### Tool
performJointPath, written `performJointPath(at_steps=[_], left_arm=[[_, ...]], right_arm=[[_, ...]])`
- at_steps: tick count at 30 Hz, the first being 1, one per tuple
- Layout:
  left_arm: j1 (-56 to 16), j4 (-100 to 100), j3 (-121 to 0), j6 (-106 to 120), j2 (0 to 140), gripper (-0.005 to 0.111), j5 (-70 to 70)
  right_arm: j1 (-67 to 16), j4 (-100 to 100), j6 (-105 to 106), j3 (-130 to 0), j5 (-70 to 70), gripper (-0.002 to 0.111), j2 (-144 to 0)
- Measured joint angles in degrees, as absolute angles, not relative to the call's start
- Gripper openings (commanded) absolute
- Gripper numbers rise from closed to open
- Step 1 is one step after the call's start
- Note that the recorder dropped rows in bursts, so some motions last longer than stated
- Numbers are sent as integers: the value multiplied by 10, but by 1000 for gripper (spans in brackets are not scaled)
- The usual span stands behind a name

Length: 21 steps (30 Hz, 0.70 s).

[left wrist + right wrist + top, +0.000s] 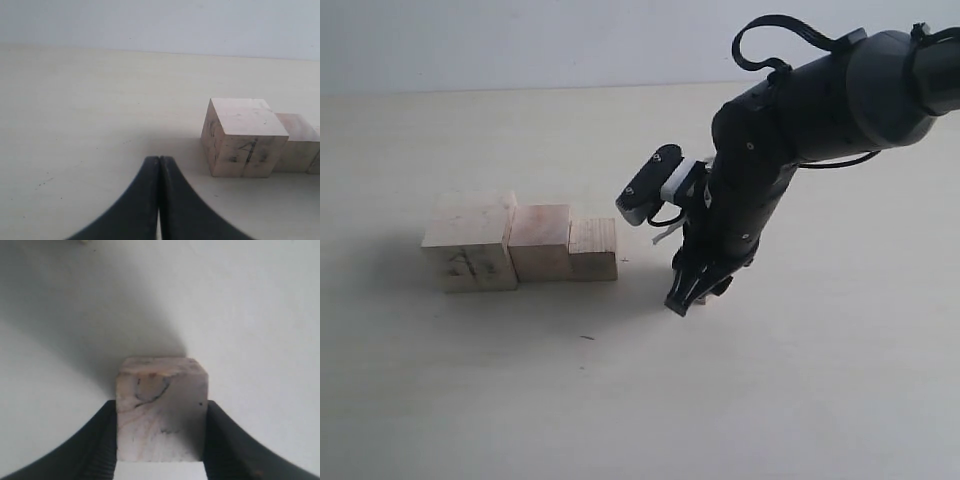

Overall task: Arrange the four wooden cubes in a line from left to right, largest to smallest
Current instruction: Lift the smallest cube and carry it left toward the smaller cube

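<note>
Pale cream tabletop (800,400) fills most of what you see, with a plain white wall (520,40) across the top of the exterior view. At centre left of that view three of the wooden cubes stand in a row, side faces touching, stepping down in size from left to right. The largest cube (470,250) is on the left and has dark scribbled marks on its front face. The second cube (540,242) is pressed against it, and the third cube (593,248) closes the row on the right. Your right arm (790,120) reaches in from the upper right, and the right gripper (688,298) points down at the table a little right of the row, apart from the third cube. You cannot see the fourth cube from this view. The right wrist camera shows it: the smallest cube (160,415), with a curved dark pencil mark on its face, sits between the ribbed fingers (95,440), both pads against its sides, so you have it clamped. Whether it rests on the table or hangs just above it, you cannot tell. Your left gripper (159,160) has its jaws pressed together on nothing and sits well above bare table, with the largest cube near it but not touching.
</note>
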State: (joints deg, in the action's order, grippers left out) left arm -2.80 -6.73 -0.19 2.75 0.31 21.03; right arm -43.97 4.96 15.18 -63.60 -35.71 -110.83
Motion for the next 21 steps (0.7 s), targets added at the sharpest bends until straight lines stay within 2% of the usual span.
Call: performJointPath(at_steps=[8, 12, 15, 21], left_arm=[[-28, -67, -2, 28, 3, 0, 210], [-28, -67, -2, 28, 3, 0, 210], [-28, -67, -2, 28, 3, 0, 210], [-28, -67, -2, 28, 3, 0, 210]], right_arm=[[-380, 66, 259, -636, -298, 0, -1109], [-352, -78, 504, -636, -265, 0, -1109], [-352, -275, 790, -636, -267, 0, -1109], [-345, -317, 846, -699, -303, 0, -1144]])
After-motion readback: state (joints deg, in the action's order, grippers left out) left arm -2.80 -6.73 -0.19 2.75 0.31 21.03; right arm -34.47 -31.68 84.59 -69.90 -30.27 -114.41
